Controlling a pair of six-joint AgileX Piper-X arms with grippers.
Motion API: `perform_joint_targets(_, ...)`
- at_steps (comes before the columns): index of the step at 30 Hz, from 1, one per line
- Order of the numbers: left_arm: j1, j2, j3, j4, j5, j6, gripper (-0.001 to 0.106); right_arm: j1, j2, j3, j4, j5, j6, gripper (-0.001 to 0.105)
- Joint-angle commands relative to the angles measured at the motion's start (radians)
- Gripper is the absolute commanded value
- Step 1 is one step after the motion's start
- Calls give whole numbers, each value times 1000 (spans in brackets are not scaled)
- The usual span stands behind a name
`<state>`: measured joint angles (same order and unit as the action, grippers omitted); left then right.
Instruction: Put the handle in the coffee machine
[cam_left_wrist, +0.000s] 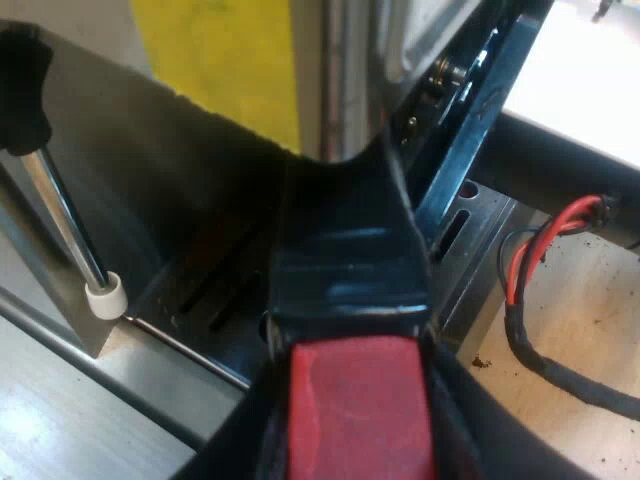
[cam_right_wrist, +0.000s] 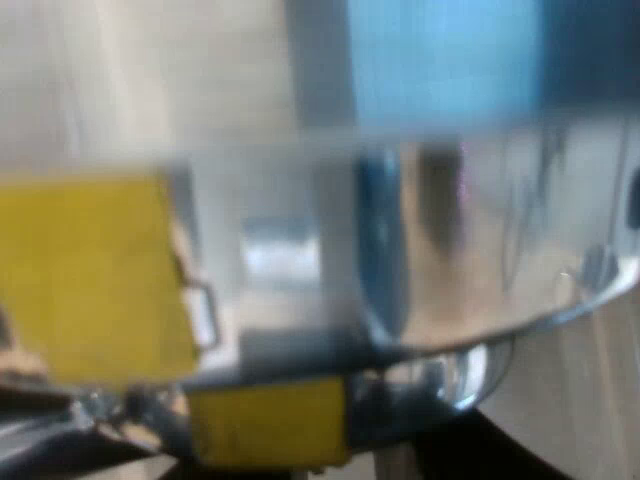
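Left end effector (cam_left_wrist: 352, 345) — around handle (cam_left_wrist: 358, 415)

The left wrist camera looked along the handle (cam_left_wrist: 350, 400) toward the front of the espresso machine (cam_left_wrist: 150, 190), very close. The right wrist camera faced the machine's shiny metal closer still; both caught a yellow patch (cam_left_wrist: 220, 60) there.

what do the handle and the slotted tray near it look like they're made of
The handle looks like dark glossy plastic or rubber, going by its soft highlights; its red end looks like matte plastic. The slotted tray looks metal, probably steel, by its grey sheen and punched slots.
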<state>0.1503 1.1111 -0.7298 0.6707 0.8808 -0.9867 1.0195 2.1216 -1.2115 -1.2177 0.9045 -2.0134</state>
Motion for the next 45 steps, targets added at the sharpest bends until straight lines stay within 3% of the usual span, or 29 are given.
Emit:
perform_joint_targets(1,5,-27,-20,-17,91,1,0,-2,-28,-11,-109,-36,-10,22)
perform_joint_targets(5,5,-27,-20,-17,91,1,0,-2,-28,-11,-109,-36,-17,39)
perform_joint_targets(19,5,-27,-20,-17,76,1,0,-2,-31,-11,-117,-36,-35,39)
perform_joint_targets(21,5,-29,-20,-9,76,1,7,-2,-33,-11,-117,-36,-35,39)
perform_joint_targets(24,5,-41,-20,16,76,1,29,-2,-34,-11,-129,-36,-38,39)
perform_joint_targets(26,5,-51,-20,34,76,1,50,-2,-34,-11,-140,-36,-54,39)
perform_joint_targets(28,5,-58,-20,35,76,1,58,-2,-34,-11,-146,-36,-59,39)
perform_joint_targets(40,5,-134,-20,36,59,1,58,-2,-34,-11,-162,-36,-59,39)
perform_joint_targets(45,5,-149,-42,95,54,1,58,-2,-34,-11,-162,-36,-59,39)
